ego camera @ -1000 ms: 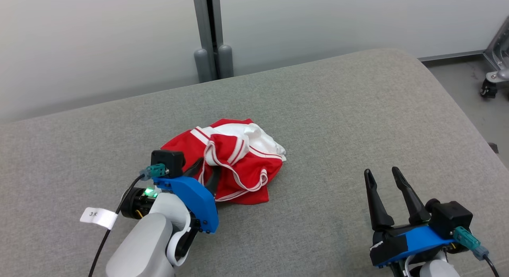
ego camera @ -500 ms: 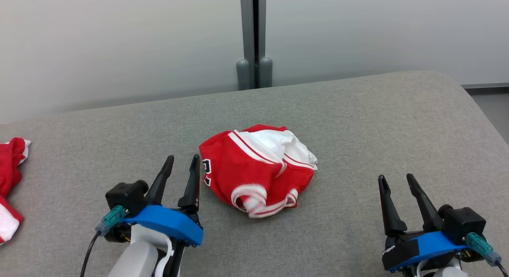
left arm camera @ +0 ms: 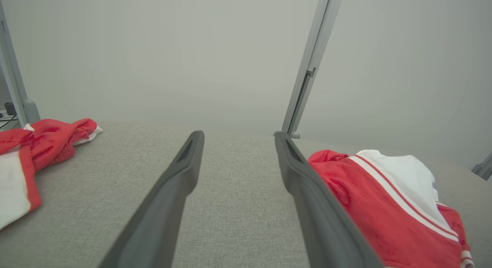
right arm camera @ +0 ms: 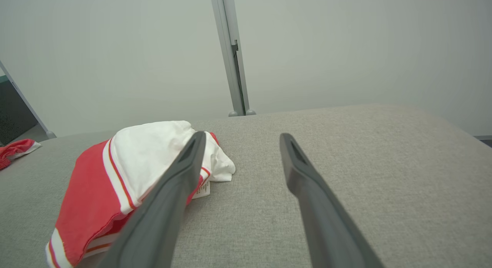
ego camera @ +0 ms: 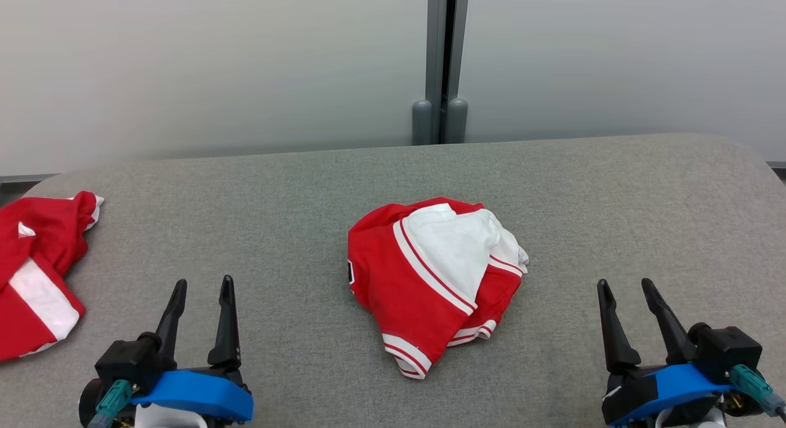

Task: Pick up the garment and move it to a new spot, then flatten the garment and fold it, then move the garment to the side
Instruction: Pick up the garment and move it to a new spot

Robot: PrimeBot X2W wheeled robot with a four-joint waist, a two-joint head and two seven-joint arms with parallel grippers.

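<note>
1. First, the head view: the garment [ego camera: 436, 280] lies crumpled in a heap near the middle of the grey pad [ego camera: 614, 188]. It is red with white stripes, and a white panel is turned up on top. The left gripper [ego camera: 203, 282] sits at the lower left, its fingers apart with nothing between them, well clear of the heap. The right gripper [ego camera: 624, 283] sits at the lower right, likewise spread and empty, and also clear of the garment. A second red-and-white cloth [ego camera: 37, 274] lies at the pad's left edge (partly cut off by the frame). Behind the pad a grey post [ego camera: 443, 59] stands against a pale wall [ego camera: 184, 66].

2. Left wrist view: the two dark fingers [left arm camera: 169, 191] rise spread apart, with bare pad between them. The garment lies to their right, and the right-hand finger crosses in front of its red edge. The cloth sits at the far left of the pad, and the post rises behind the fingertips.

3. Right wrist view: the fingers [right arm camera: 307, 183] stand apart here too, with plain pad between them. The garment lies to their left, its white part uppermost, and the left-hand finger crosses in front of it. A small white label pokes out at the heap's near edge beside that finger. A scrap of the cloth shows at the far left.
</note>
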